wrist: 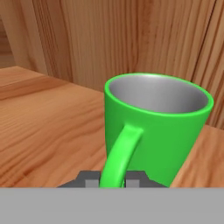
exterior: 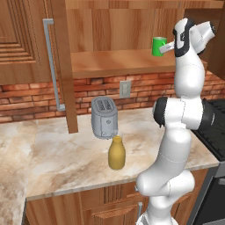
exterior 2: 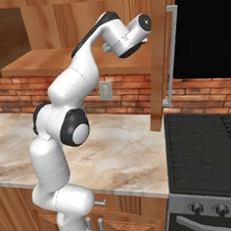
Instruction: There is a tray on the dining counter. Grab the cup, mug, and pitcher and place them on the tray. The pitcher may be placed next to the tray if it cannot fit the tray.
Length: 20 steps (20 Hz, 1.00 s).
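A bright-green mug (wrist: 162, 127) with a grey inside stands on a wooden shelf (exterior: 114, 61) under the upper cabinets; it also shows in the left base view, the mug (exterior: 157, 46). My gripper (wrist: 114, 180) is shut on its loop handle, one dark fingertip on each side, and reaches the mug from the right, gripper (exterior: 166, 47). The mustard-yellow pitcher (exterior: 117, 153) stands upright on the marbled kitchen counter (exterior: 57, 154), near its front edge and below the shelf. The tray, the dining counter and the cup are out of view.
A grey toaster (exterior: 104, 117) stands just behind the pitcher, by the brick wall. A tall cabinet side with a metal handle (exterior: 52, 66) rises to the left. A black stove (exterior 2: 209, 154) adjoins the counter on the right. The shelf's wooden back wall (wrist: 131, 35) is close behind the mug.
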### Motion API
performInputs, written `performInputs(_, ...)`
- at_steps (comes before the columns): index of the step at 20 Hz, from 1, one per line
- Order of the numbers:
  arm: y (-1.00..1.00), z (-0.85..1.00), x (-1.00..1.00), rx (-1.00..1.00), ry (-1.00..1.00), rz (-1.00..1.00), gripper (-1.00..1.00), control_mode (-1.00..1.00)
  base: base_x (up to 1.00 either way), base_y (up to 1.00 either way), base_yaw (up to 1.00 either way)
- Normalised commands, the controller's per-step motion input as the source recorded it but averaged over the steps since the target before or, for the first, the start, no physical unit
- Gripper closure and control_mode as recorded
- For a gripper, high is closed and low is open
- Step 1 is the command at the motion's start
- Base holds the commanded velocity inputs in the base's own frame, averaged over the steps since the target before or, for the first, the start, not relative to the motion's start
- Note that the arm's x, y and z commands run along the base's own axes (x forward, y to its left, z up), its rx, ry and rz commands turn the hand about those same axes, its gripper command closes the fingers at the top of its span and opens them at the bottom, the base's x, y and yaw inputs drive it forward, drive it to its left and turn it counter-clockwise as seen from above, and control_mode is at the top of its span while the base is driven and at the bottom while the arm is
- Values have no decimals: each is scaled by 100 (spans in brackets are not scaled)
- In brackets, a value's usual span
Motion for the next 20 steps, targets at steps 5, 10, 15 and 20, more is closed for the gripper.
performInputs(5, 0, 0, 0, 0, 0, 0, 100, -100, 0, 0, 0)
performInputs(10, 19, 0, 0, 0, 0, -5, 100, -100, 0, 0, 0)
performInputs(15, 44, 0, 0, -1, 0, -13, 100, -100, 0, 0, 0)
performInputs(20, 35, 0, -12, -2, 0, -15, 100, -100, 0, 0, 0)
